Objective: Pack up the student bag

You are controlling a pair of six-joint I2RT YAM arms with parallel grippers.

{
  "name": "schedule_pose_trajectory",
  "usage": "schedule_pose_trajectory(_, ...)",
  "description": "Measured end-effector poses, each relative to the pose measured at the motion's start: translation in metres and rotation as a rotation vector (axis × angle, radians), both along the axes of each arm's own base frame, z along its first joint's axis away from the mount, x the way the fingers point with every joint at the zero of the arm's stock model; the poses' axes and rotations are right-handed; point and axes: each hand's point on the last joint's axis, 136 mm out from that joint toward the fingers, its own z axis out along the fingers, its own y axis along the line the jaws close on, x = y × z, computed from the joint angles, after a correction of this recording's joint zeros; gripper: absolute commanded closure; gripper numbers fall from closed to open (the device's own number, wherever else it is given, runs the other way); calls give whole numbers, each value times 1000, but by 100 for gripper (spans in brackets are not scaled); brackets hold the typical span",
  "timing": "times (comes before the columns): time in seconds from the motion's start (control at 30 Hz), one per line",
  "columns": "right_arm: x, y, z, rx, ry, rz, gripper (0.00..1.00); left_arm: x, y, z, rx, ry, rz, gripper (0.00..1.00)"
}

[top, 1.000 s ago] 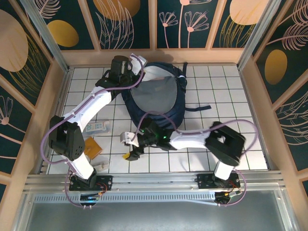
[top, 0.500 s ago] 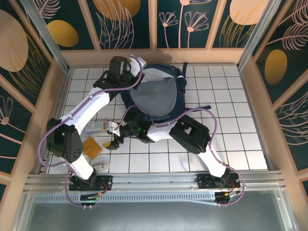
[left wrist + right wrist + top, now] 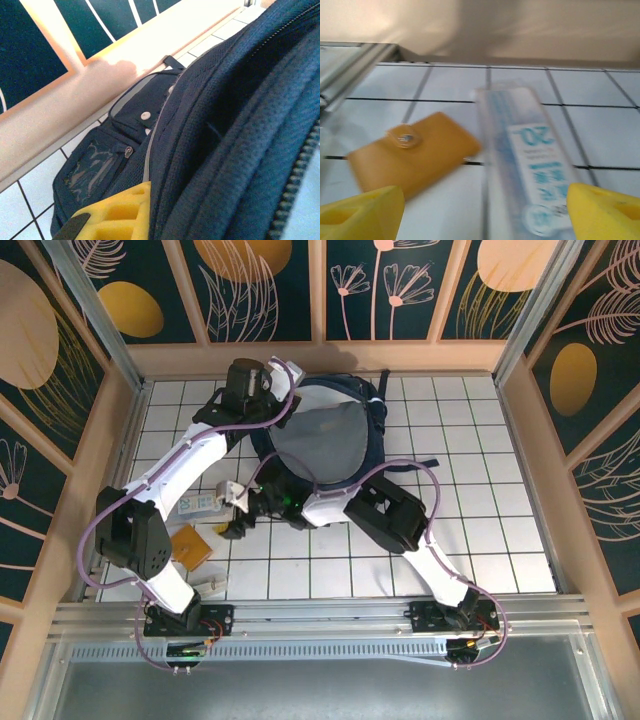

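The left end effector [image 3: 252,390] is clenched on the rim of the bag [image 3: 320,435], at the bag's far corner. In the left wrist view one yellow finger [image 3: 122,210] sits tight against the navy fabric [image 3: 225,125], which runs past it with a zip edge on one side. The rest of the bag spreads away from this end effector across the tiled surface [image 3: 480,470], grey panel up.

The right end effector [image 3: 232,512] is released, its jaws spread wide, low over the surface. The bag lies just behind it. In the right wrist view its yellow fingers [image 3: 362,210] frame the bottom corners. Ahead of them and slightly right lies a clear packet [image 3: 527,165] with blue print. Ahead and left is a mustard wallet [image 3: 412,150] with a snap, its corner touching the packet's edge.
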Motion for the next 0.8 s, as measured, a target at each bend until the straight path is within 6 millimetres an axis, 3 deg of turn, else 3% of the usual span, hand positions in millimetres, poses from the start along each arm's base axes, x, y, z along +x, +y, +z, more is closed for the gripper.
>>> schedule_pose_trajectory(0.1,30,10,-8,-24,17,-50,13,-1,0,-5,-16,22,2,100)
schedule_pose_trajectory(0.17,40,23,-19,-51,37,-69,1,-3,-1,-8,-27,39,-2,100)
schedule_pose_trajectory(0.33,34,47,-60,-146,90,-75,1,-3,-1,-8,-38,49,1,100)
schedule_pose_trajectory(0.47,29,49,-65,-162,83,-64,10,-4,-1,-8,-40,50,2,100)
schedule_pose_trajectory(0.57,30,42,-66,-173,89,-65,21,-4,-1,-8,-39,48,2,100)
schedule_pose_trajectory(0.63,29,31,-66,-192,108,-76,23,-6,0,-8,-37,49,1,100)
schedule_pose_trajectory(0.8,17,-15,-66,-269,144,-129,27,-12,3,-11,-31,53,-1,100)
